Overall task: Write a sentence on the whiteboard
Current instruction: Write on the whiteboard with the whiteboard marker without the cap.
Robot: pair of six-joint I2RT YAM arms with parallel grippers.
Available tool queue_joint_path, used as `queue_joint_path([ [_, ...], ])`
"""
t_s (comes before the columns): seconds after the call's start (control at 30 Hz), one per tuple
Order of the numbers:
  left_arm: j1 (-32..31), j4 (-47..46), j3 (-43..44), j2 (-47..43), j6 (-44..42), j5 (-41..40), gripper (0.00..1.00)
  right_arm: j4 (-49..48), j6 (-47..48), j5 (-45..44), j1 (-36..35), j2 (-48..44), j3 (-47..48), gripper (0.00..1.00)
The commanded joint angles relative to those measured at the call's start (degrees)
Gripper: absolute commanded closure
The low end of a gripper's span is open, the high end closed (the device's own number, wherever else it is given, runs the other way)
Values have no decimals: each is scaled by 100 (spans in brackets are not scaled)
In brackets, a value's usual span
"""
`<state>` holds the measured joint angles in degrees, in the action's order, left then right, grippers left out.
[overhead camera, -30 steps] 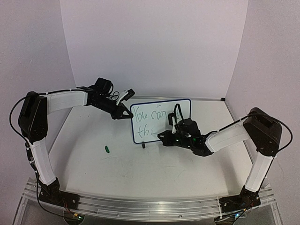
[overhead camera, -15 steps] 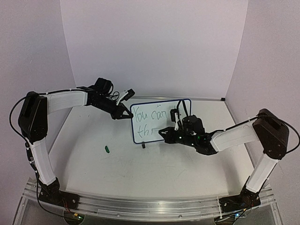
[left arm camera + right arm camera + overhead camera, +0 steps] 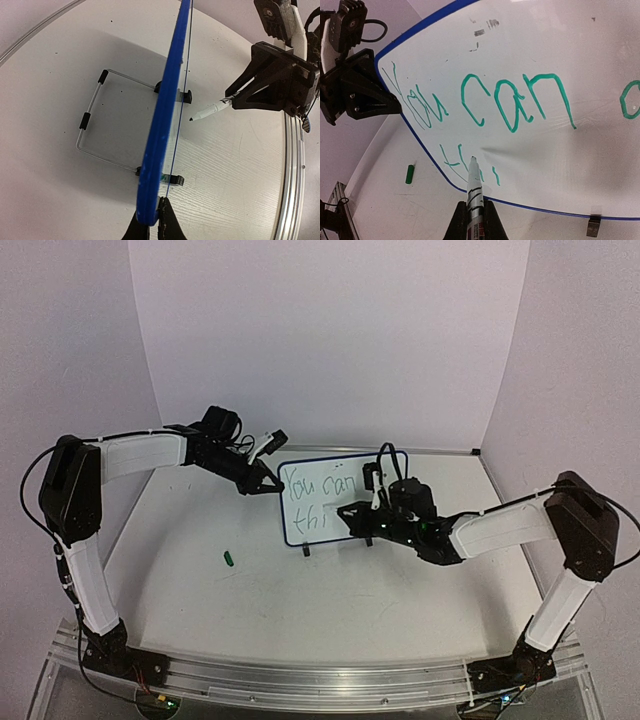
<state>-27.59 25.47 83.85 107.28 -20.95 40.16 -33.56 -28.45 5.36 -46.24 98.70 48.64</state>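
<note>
Green lettering, the sentence (image 3: 515,102), stops at "thi" just ahead of the right tool (image 3: 473,222), which pinches a marker (image 3: 474,189). The left tool (image 3: 153,226) is clamped on the whiteboard (image 3: 320,468) edge. Press the nib lightly and make the strokes small, so the board doesn't tip.
</note>
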Motion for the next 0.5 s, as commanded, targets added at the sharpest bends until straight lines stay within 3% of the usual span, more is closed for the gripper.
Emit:
queue_joint_path([
  [0.0,62,19,-53,-68,-252,-747,100,-48,104,-113,34,164,238,100],
  [0.47,61,19,-54,-33,-259,-741,100,-33,94,-294,27,338,319,100],
])
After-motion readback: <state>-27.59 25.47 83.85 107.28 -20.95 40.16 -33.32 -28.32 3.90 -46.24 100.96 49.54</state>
